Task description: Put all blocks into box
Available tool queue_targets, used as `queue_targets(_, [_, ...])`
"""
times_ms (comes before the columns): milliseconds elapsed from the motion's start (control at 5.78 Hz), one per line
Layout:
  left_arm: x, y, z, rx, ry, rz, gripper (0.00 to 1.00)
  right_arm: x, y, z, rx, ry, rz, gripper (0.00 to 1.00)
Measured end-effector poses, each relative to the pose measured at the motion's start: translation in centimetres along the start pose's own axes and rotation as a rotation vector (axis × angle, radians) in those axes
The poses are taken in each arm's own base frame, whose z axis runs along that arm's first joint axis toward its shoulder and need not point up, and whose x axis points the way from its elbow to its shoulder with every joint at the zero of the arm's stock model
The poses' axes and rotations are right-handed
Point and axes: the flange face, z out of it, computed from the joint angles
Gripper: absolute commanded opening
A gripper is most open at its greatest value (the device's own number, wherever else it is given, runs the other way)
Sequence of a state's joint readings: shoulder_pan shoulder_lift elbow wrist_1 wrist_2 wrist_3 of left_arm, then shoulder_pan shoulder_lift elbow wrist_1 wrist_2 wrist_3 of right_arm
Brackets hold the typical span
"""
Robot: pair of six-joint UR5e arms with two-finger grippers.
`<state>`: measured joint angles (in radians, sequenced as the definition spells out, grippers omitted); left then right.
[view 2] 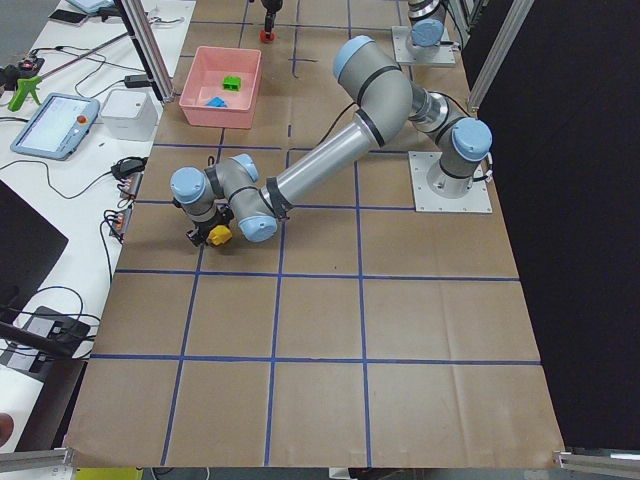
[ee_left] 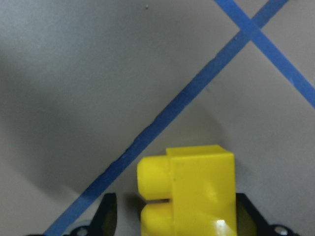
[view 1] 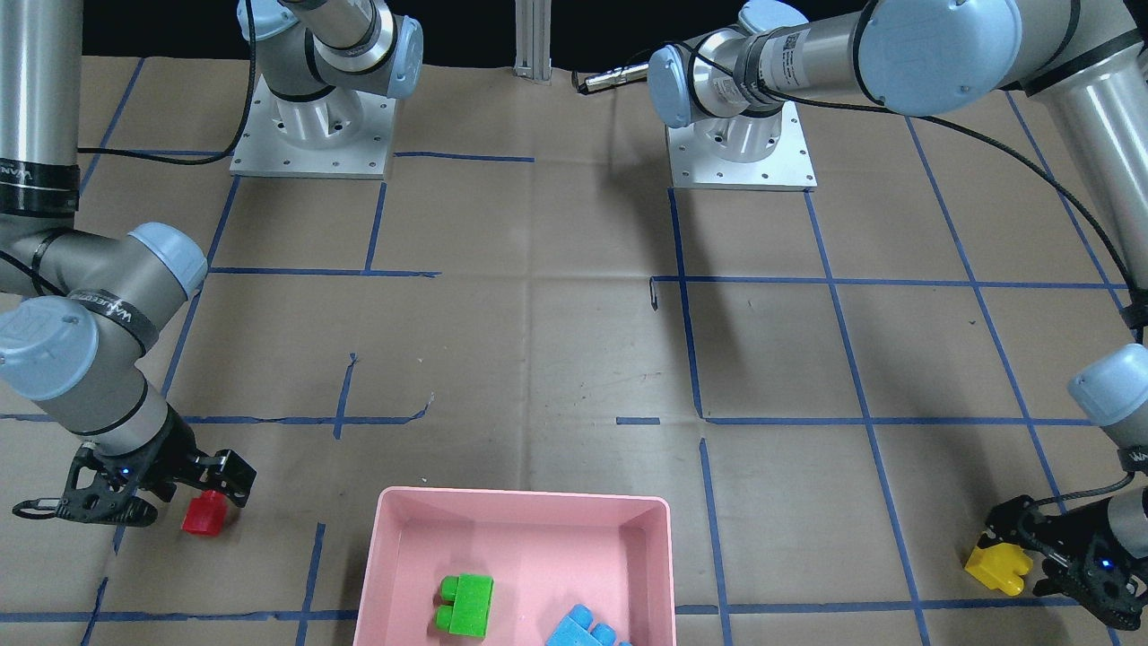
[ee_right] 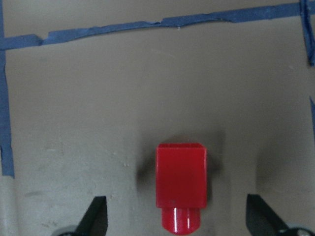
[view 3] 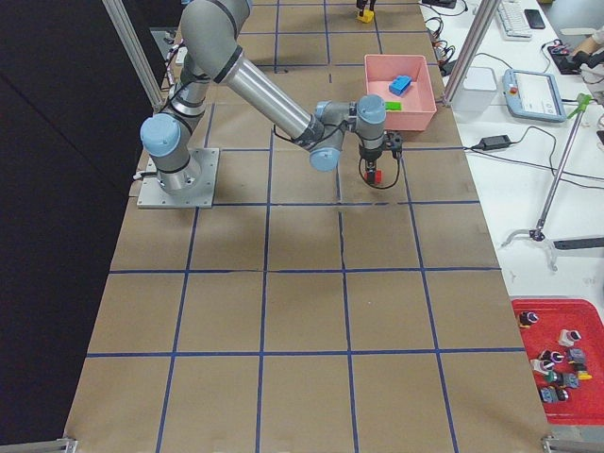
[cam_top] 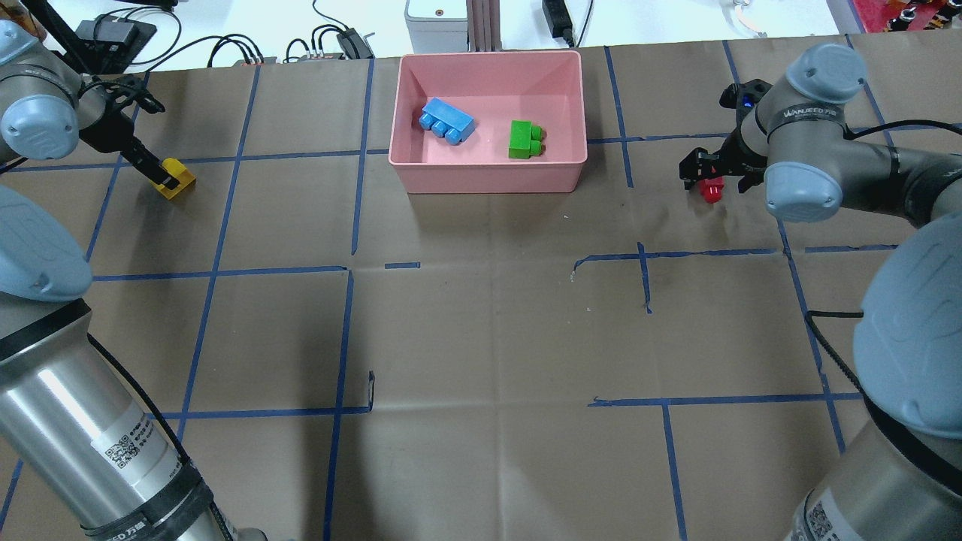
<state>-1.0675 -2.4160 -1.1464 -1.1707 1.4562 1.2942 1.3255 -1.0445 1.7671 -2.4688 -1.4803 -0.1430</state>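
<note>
The pink box [cam_top: 488, 180] stands at the table's far middle and holds the green block [cam_top: 524, 140] and the blue block [cam_top: 447, 120]. The yellow block [cam_top: 176, 180] lies on the paper at far left. My left gripper [cam_top: 161, 171] is down around it, open. In the left wrist view the yellow block [ee_left: 192, 191] sits between the fingers, with a gap on its stud side. The red block [cam_top: 712, 191] lies at far right. My right gripper [cam_top: 710, 173] is over it, open. In the right wrist view the red block [ee_right: 180, 189] lies centred between wide-apart fingers.
Brown paper with a blue tape grid [cam_top: 346, 338] covers the table. Both arm bases [view 1: 309, 135] stand at the robot's side. Cables and electronics [cam_top: 338, 41] lie beyond the far edge behind the box.
</note>
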Motion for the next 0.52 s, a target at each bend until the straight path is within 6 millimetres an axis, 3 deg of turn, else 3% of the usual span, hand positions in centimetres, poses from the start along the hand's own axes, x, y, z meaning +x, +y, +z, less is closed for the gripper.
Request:
queue_targets(346, [0.06, -0.19, 0.12, 0.005, -0.001, -0.001, 0.46, 0.14, -0.37, 0.28, 0.033, 0.010, 0.002, 0.80])
queue_targets(519, [0.03, -0.19, 0.09, 0.004, -0.002, -0.002, 0.36, 0.18, -0.35, 0.68, 0.031, 0.011, 0.002, 0.68])
